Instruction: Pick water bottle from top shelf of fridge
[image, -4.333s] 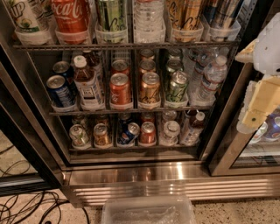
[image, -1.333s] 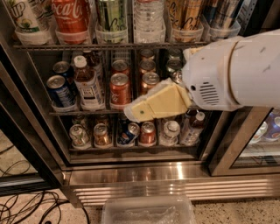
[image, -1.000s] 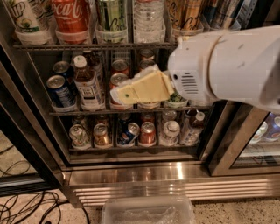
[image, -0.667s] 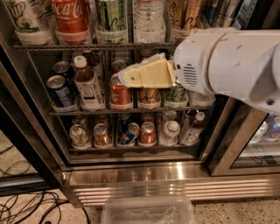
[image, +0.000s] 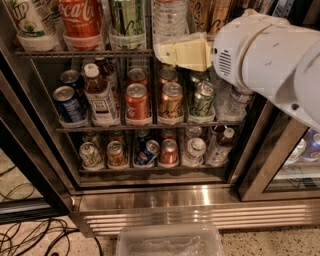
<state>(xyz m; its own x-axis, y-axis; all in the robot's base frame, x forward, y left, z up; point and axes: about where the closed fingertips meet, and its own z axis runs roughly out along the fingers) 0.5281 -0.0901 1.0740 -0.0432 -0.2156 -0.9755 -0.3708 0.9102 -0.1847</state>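
Note:
The water bottle (image: 170, 17), clear and ribbed, stands on the top shelf (image: 80, 52) of the fridge (image: 175, 200), between a green can (image: 127, 17) and tall tan cans. A red Coca-Cola can (image: 80, 15) stands further left. My gripper (image: 167, 51), cream-coloured on a big white arm (image: 270, 55), points left at shelf-edge height, right in front of the bottle's base. It covers the bottle's bottom part. The bottle's top is cut off by the frame edge.
Two lower wire racks hold short cans and a brown-drink bottle with a white cap (image: 97, 92). A silver-framed door (image: 265, 150) stands at the right. A clear plastic tub (image: 170, 240) lies on the floor in front, with cables (image: 30, 235) at the left.
The arm came in from the right. The gripper rose from the middle-rack level up to the top shelf edge, in front of the water bottle.

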